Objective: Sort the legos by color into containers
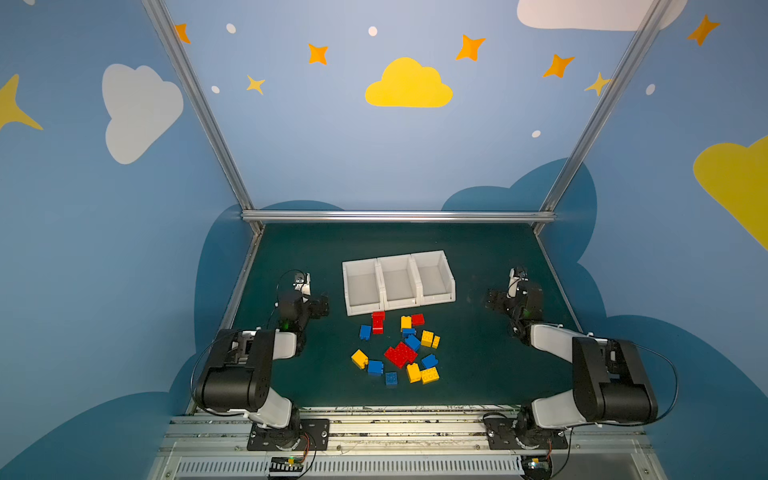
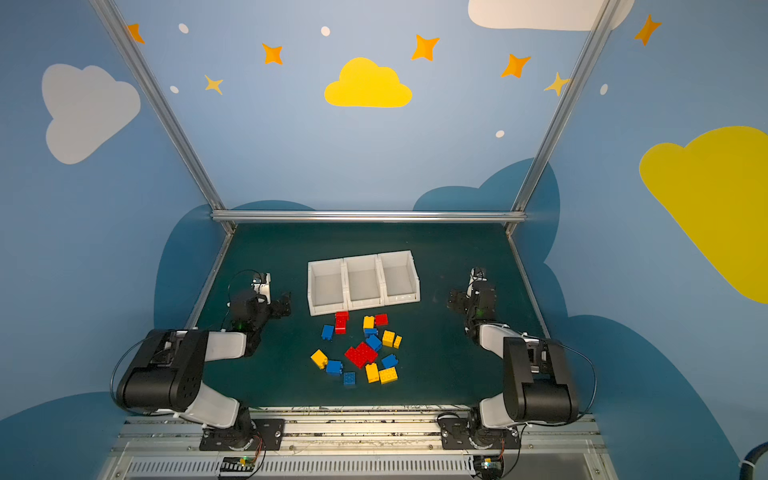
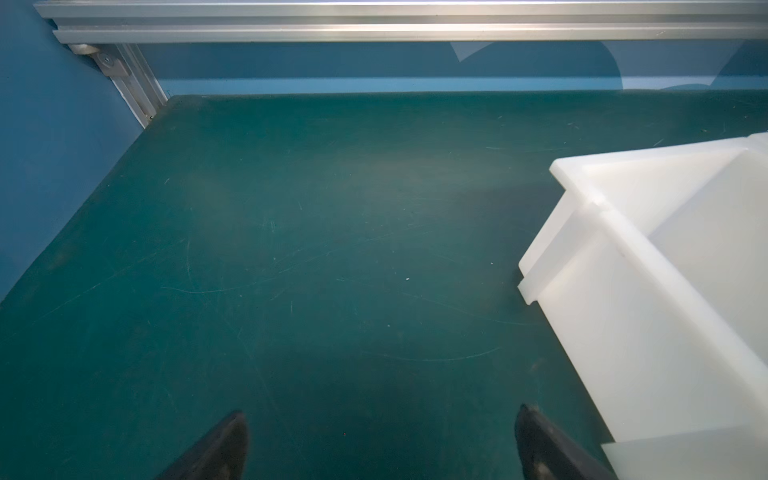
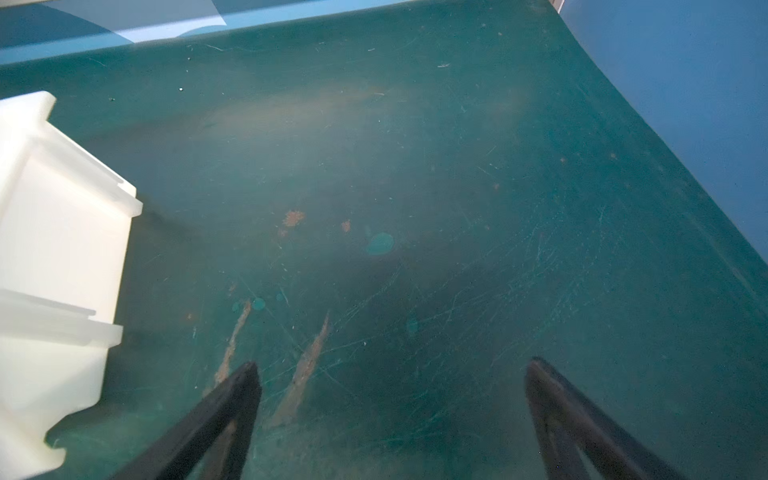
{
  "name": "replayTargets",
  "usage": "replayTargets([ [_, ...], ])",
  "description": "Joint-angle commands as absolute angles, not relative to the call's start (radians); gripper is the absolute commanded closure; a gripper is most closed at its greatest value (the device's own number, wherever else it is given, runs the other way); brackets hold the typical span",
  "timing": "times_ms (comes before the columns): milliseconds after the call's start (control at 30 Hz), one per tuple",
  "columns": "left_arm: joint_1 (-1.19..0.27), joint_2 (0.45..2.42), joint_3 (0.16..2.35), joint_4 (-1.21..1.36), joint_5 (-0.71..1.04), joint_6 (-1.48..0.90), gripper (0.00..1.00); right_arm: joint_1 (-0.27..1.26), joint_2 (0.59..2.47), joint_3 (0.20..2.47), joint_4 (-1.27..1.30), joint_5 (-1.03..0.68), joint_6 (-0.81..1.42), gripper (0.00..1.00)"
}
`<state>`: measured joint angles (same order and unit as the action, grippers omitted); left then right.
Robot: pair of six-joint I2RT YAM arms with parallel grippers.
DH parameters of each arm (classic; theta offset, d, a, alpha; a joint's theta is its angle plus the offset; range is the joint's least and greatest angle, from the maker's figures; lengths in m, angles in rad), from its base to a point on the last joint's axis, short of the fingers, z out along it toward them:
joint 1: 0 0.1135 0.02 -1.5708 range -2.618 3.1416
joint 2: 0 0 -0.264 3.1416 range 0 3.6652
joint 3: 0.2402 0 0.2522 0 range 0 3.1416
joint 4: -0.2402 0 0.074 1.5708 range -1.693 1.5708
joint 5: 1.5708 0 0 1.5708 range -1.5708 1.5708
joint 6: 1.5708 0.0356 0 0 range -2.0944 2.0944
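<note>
Several red, blue and yellow legos (image 1: 400, 353) (image 2: 360, 354) lie loose in a heap on the green mat, just in front of a row of three white containers (image 1: 398, 281) (image 2: 362, 281), all empty. My left gripper (image 1: 322, 304) (image 2: 284, 305) (image 3: 381, 419) hovers left of the containers, open, with only bare mat between its fingers. My right gripper (image 1: 492, 300) (image 2: 455, 301) (image 4: 390, 372) hovers to their right, also open and empty. The left wrist view catches the left container (image 3: 648, 291); the right wrist view catches the right container's side (image 4: 54, 257). No legos show in either wrist view.
The green mat (image 1: 478, 365) is bounded by an aluminium rail (image 1: 399, 216) at the back, blue walls at both sides, and a metal base rail (image 1: 399, 428) at the front, where both arms are mounted.
</note>
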<state>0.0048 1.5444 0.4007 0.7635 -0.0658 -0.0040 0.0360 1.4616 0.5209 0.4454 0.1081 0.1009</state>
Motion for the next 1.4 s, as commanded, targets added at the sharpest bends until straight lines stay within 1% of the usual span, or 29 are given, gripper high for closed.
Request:
replayTargets([
  [0,0.007,1.526,0.42,0.755,-0.055,0.003,0.0,0.035,1.448,0.52,0.452,0.104,0.11,0.01],
  [867,0.014,1.534,0.429,0.749,-0.051,-0.001,0.0,0.023,1.45,0.521,0.453,0.078,0.113,0.01],
  [1100,0.013,1.526,0.42,0.757,-0.051,-0.002,0.0,0.035,1.448,0.521,0.452,0.103,0.11,0.03],
  [1167,0.011,1.512,0.423,0.765,-0.1,-0.037,0.0,0.042,1.436,0.524,0.447,0.135,0.105,0.03],
  [1200,0.012,1.491,0.436,0.746,-0.127,-0.035,0.0,0.047,1.415,0.536,0.413,0.147,0.099,0.03],
  [1267,0.011,1.387,0.533,0.471,-0.165,-0.07,0.0,0.058,1.353,0.616,0.224,0.13,0.092,0.03],
  [1300,0.01,1.345,0.591,0.314,-0.167,-0.08,0.0,0.059,1.326,0.663,0.112,0.117,0.138,0.03],
  [1367,0.007,1.28,0.667,0.145,-0.16,-0.127,0.0,0.078,1.289,0.779,-0.093,0.075,0.186,0.03],
])
